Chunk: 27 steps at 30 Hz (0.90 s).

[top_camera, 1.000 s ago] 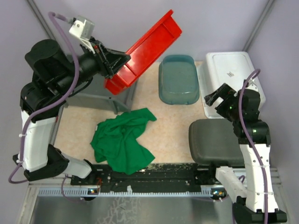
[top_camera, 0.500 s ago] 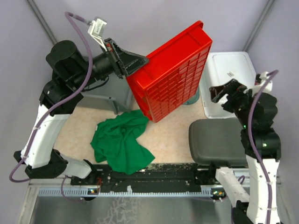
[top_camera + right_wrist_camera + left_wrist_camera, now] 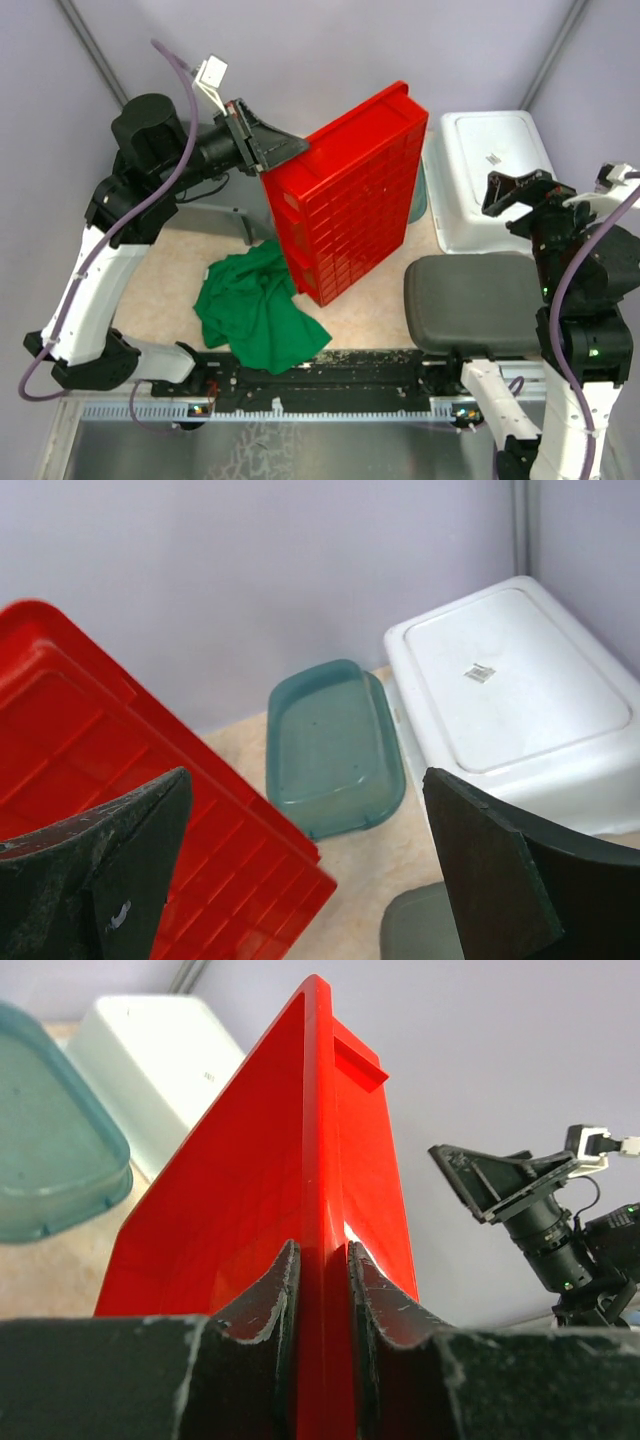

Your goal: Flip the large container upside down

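Note:
The large red container (image 3: 350, 195) hangs tilted above the table middle, its ribbed underside facing the top camera. My left gripper (image 3: 290, 150) is shut on its rim at the upper left corner. In the left wrist view the red rim (image 3: 320, 1220) runs up between my two fingers (image 3: 262, 1305). The red container also shows in the right wrist view (image 3: 130, 810) at the lower left. My right gripper (image 3: 515, 190) is open and empty, raised over the right side, apart from the red container.
A green cloth (image 3: 255, 305) lies under the container's lower corner. A teal container (image 3: 335, 745) sits upside down behind it, mostly hidden in the top view. A white container (image 3: 490, 180) and a grey one (image 3: 470, 300) sit upside down at the right. A grey bin (image 3: 205, 215) stands at the left.
My left gripper has swung the red container over from edge-on to underside up, and it has dropped lower and slightly right. My right arm has risen and moved right.

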Motion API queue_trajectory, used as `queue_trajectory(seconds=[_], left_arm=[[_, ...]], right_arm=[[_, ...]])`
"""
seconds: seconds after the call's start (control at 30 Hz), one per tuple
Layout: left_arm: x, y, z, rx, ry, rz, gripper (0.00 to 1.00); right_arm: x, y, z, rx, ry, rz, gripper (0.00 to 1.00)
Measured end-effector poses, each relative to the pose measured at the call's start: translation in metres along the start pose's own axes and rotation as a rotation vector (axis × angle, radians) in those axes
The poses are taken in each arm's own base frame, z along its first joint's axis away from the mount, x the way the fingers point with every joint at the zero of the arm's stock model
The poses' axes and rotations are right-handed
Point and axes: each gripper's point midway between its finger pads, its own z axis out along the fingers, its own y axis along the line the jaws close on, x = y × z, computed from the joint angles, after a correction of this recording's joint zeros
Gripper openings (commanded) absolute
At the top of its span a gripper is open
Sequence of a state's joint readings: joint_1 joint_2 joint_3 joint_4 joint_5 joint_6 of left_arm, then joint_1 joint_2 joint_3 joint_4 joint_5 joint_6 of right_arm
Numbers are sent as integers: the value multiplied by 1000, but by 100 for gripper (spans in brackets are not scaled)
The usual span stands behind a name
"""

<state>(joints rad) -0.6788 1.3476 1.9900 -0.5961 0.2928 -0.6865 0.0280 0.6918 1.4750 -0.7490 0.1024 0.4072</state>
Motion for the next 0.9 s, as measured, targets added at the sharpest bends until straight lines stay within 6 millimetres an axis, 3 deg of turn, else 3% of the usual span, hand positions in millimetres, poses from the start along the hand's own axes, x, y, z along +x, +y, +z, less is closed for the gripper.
queue_trajectory(seconds=[0.1, 0.23, 0.37, 0.53, 0.7, 0.9], left_arm=[[18, 15, 1, -25, 75, -68, 0], [26, 19, -2, -20, 130, -107, 0], [28, 16, -6, 21, 175, -156, 0], [39, 23, 0, 72, 243, -241, 0], [46, 53, 6, 48, 308, -331, 0], [52, 98, 6, 38, 341, -415, 0]], right_arm=[[-2, -7, 0, 28, -10, -40, 98], [-3, -9, 1, 38, -12, -75, 98], [-3, 6, 6, -31, 19, -70, 98], [18, 25, 19, -120, 131, -39, 98], [37, 25, 22, -129, 205, -20, 99], [44, 20, 14, -122, 215, -22, 98]])
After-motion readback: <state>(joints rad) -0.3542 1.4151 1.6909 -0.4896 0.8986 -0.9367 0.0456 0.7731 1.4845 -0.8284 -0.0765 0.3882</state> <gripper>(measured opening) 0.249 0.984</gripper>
